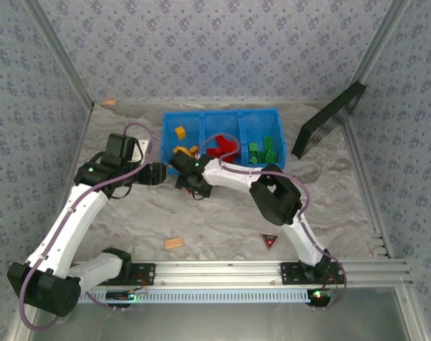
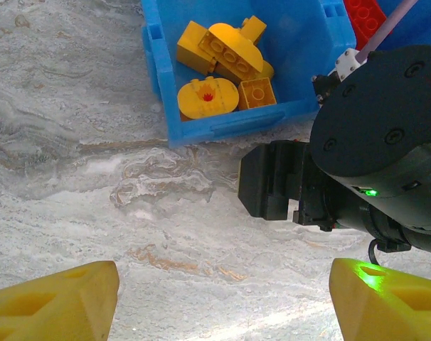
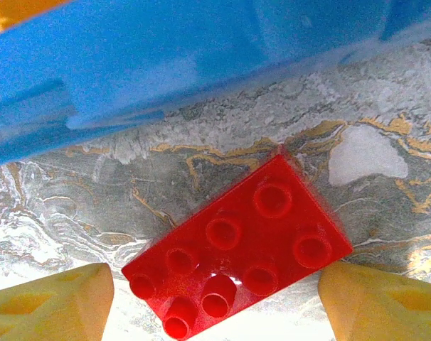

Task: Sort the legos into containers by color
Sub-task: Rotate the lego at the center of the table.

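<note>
A red lego (image 3: 240, 266), two studs by four, lies flat and askew on the marbled table just in front of the blue bin's wall (image 3: 166, 64). My right gripper (image 3: 215, 302) is open and low over it, one yellow finger on each side and the right finger close to the brick's corner. My left gripper (image 2: 222, 298) is open over bare table, nothing between its fingers, facing the right gripper's black body (image 2: 272, 181). The containers (image 1: 203, 117) hold yellow legos (image 2: 222, 64) on the left, red legos (image 1: 221, 147) in the middle and green legos (image 1: 262, 151) on the right.
A tan ridged wooden piece (image 1: 174, 243) and a dark triangle with a red mark (image 1: 269, 241) lie near the front rail. A black panel (image 1: 329, 121) leans against the right wall. Both grippers (image 1: 158, 174) (image 1: 185, 181) crowd the bin's front left corner.
</note>
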